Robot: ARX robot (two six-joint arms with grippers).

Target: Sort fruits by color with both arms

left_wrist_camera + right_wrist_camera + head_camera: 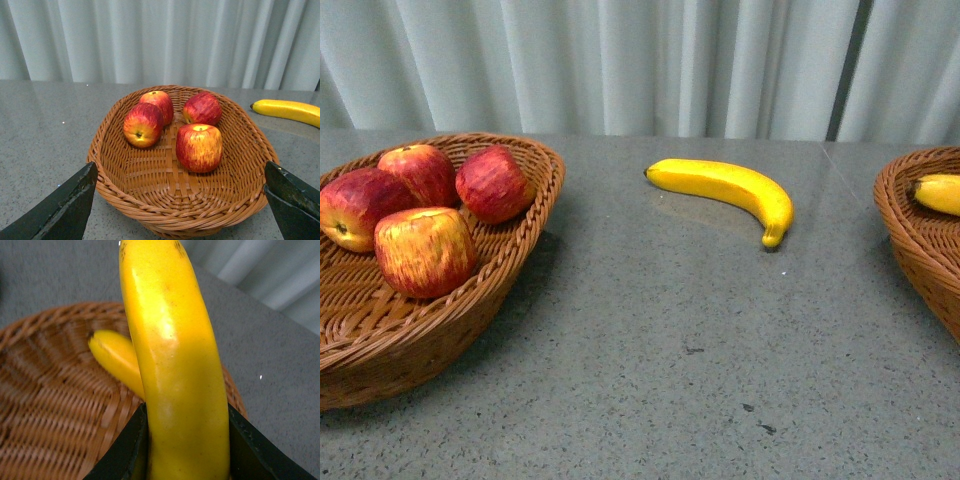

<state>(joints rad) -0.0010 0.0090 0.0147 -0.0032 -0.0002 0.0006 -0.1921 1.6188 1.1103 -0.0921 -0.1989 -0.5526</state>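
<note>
Several red apples [424,250] streaked with yellow lie in the left wicker basket [520,275]; they also show in the left wrist view [199,147]. My left gripper [180,200] is open and empty, its fingers [65,207] wide apart over the near rim of that basket [175,210]. My right gripper [187,445] is shut on a yellow banana [175,370], held above the right basket [55,405], where another banana [117,362] lies. A third banana [728,190] lies on the table; it shows in the left wrist view [290,111]. Neither arm shows in the front view.
The right basket's rim [910,235] shows at the front view's right edge with a banana [938,193] in it. The grey speckled table [660,340] runs between the baskets. A pale curtain [640,60] hangs behind.
</note>
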